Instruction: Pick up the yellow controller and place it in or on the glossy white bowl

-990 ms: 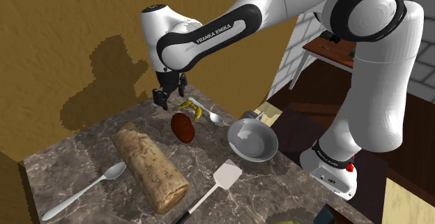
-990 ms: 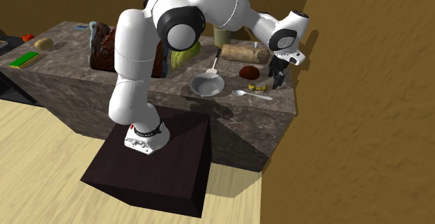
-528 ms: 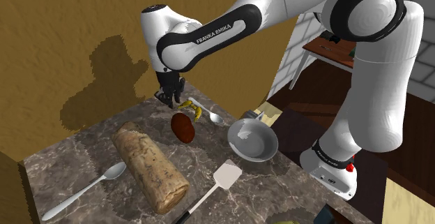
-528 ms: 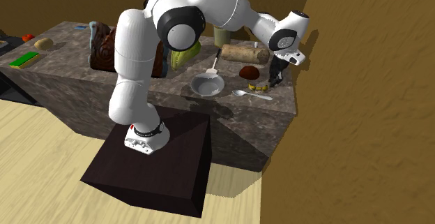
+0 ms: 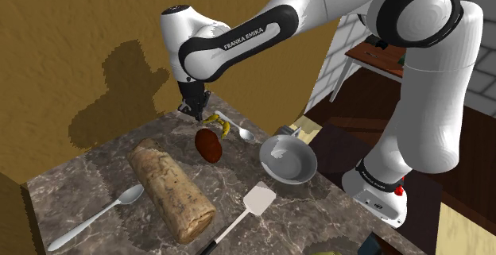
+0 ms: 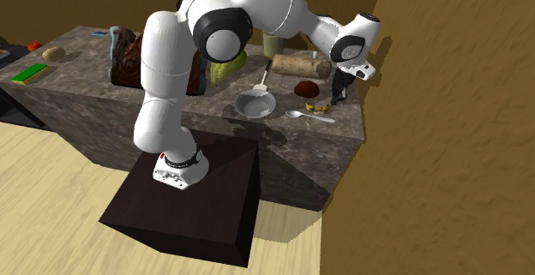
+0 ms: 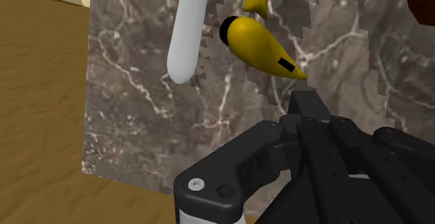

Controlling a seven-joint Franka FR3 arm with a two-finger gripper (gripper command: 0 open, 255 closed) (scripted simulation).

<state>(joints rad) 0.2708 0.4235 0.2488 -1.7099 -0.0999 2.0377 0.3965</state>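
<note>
The gripper (image 7: 307,98) has its two black fingers pressed together with nothing caught between them, their joined tip pointing down at the dark marbled counter (image 7: 139,125). Just beyond that tip lies the yellow controller (image 7: 258,45), flat on the counter and outside the jaws. Its pointed yellow end reaches very near the fingertips, though whether they touch cannot be told. A pale spoon handle (image 7: 189,31) lies just beside the controller on the counter. In the shoulder view the gripper (image 5: 193,110) hangs low over the far end of the counter, with the controller (image 5: 216,123) just beside it towards that view's right. Near that stands a reddish-brown rounded lump (image 5: 209,144), and the small spoon (image 5: 245,133) lies between controller and bowl. The pale glossy bowl (image 5: 288,160) sits well apart from the gripper, near the counter's edge towards the stand. In the second exterior view the gripper (image 6: 337,100) stands at the counter's corner beside the controller (image 6: 322,107), the bowl (image 6: 255,104) farther towards that view's left.
</note>
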